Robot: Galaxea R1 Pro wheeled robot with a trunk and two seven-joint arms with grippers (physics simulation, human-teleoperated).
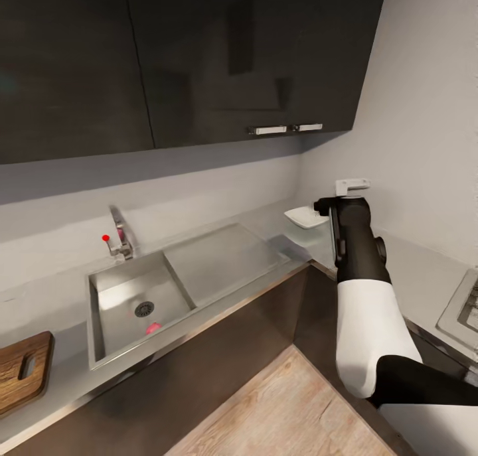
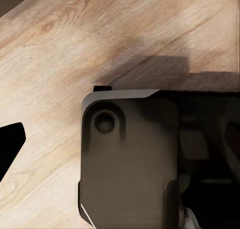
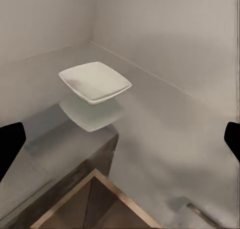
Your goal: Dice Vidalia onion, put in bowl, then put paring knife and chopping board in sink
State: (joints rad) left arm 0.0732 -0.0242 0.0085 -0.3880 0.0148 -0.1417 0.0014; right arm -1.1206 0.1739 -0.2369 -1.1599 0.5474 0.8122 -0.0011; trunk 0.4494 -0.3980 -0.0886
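Nearest, the dark-brown wooden chopping board lies on the long grey bench, beside the rectangular stainless-steel sink. A small reddish thing, too blurred to name, lies in the basin. Beyond the sink, the shallow white squarish bowl sits empty in the corner. The right gripper is spread wide; the left gripper's state I cannot tell.

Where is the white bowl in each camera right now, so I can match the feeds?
Head view: the bowl sits on the countertop in the back corner, just left of the raised right arm.
Left wrist view: the bowl is not in it; wooden floor and a dark robot part.
Right wrist view: the bowl is upper left of centre, ahead of the fingers.
Shared landmark: the inner corner of the countertop, seen in head and right wrist views.
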